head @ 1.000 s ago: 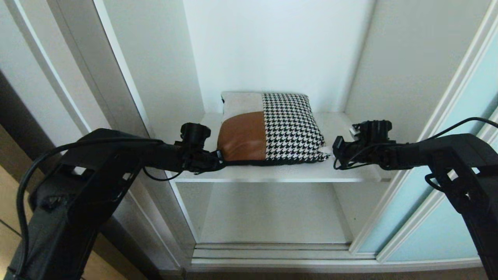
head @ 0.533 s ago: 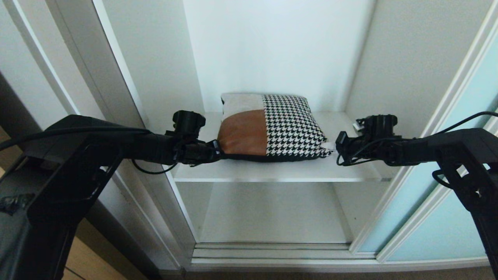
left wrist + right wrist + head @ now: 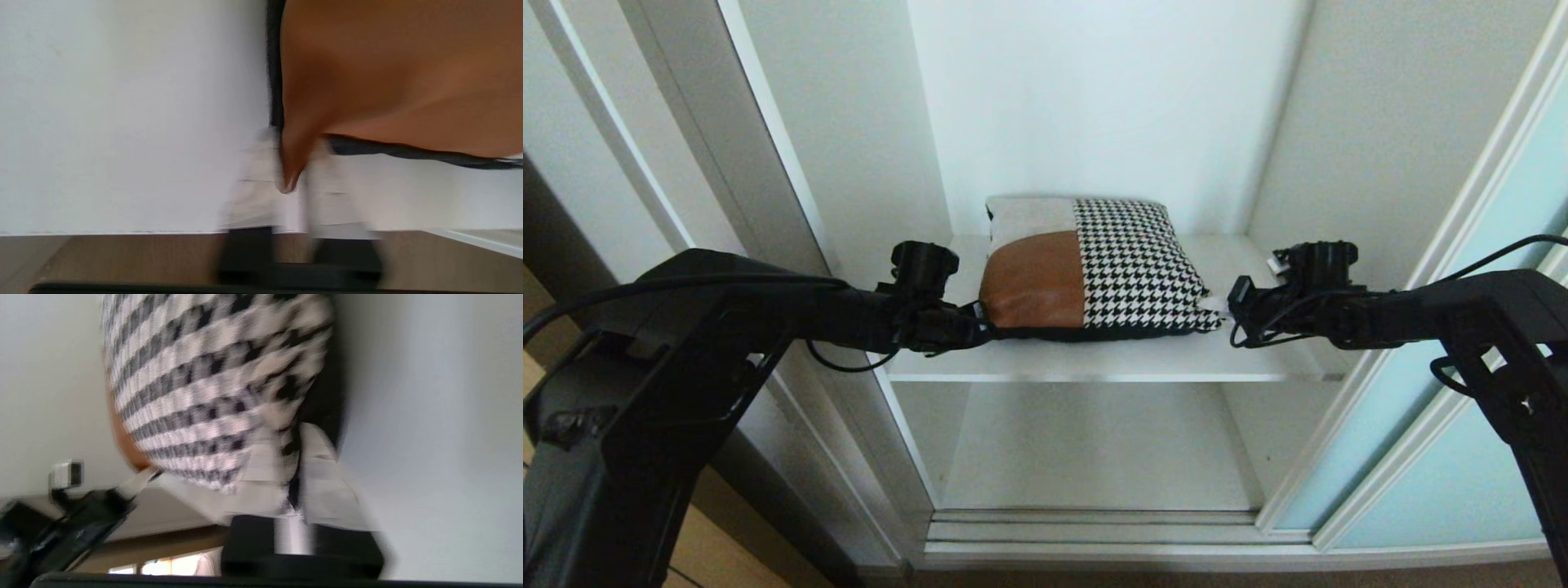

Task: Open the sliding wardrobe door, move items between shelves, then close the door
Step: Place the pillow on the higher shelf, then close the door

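The left gripper (image 3: 292, 196) sits at the cushion's (image 3: 1094, 265) near left corner, its pale fingers (image 3: 255, 192) standing slightly apart on either side of the rust-brown tip, so the corner lies between them without a firm pinch; blur keeps me from telling whether the pads touch the fabric. The right gripper (image 3: 296, 486) is at the near right corner, fingers (image 3: 327, 477) likewise a little parted with the houndstooth corner and its black edging in the gap. No brand, label or writing can be read anywhere.

The cushion lies flat on the upper shelf (image 3: 1094, 363), between the two grippers, its far edge close to the white back wall (image 3: 1094, 98). Its right half is black-and-white houndstooth; the left half has a beige-grey patch behind and a rust-brown patch in front, with black edging along the near side. A lower shelf (image 3: 1094, 457) lies beneath. The sliding wardrobe door (image 3: 1462, 457), frosted pale aqua in a silvery-white frame, stands at the right, leaving the compartment open
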Robot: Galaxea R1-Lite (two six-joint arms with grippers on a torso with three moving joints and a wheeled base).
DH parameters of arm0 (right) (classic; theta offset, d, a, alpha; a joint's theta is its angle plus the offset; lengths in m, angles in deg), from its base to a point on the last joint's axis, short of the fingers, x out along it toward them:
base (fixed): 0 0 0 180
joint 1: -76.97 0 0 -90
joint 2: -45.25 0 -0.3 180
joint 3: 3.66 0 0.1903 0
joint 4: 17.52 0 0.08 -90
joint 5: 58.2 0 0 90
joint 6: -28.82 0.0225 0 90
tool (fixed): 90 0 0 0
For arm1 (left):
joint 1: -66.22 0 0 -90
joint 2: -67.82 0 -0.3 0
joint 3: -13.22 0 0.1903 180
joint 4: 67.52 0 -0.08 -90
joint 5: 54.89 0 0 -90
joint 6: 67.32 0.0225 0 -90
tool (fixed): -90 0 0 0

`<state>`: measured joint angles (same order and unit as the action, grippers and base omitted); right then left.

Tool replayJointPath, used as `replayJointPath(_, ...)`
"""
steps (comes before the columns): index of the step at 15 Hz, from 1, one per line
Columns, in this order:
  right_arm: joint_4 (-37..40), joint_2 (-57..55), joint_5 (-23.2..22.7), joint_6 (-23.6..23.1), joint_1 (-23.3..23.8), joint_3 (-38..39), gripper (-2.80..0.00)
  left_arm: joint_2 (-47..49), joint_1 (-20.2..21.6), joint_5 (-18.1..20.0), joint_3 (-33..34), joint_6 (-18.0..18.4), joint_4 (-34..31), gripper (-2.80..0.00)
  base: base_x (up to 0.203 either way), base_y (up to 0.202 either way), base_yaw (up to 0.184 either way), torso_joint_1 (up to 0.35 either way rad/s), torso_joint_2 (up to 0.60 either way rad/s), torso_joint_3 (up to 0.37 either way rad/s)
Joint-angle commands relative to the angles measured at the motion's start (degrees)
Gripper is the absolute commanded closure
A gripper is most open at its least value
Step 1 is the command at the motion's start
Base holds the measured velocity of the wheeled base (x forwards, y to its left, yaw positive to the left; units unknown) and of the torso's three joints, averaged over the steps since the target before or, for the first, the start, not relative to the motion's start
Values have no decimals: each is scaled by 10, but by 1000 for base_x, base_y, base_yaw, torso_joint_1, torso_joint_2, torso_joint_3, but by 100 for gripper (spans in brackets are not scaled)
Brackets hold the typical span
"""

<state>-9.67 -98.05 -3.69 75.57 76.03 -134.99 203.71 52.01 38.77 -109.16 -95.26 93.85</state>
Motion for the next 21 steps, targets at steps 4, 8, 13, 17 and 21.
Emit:
replayJointPath(4,-6,29,-2,-13,-3,38,-280,-17,1,0,-1,-2,4,-280,0,0,0,0,0,0)
replayJointPath(8,-49,102,0,-11,-3,133,-280,-96,-1,-1,59,-8,44,-280,0,0,0,0,0,0)
replayJointPath(13,-118,229,0,-11,-4,300,-280,-219,-30,-3,183,-4,89,-280,0,0,0,0,0,0)
replayJointPath(17,-119,384,7,-11,-11,420,0,-335,-52,-74,242,10,61,0,0,0,0,0,0,0)
replayJointPath(21,-52,578,28,-38,-20,496,0,-458,-61,-150,295,75,30,0,0,0,0,0,0,0)
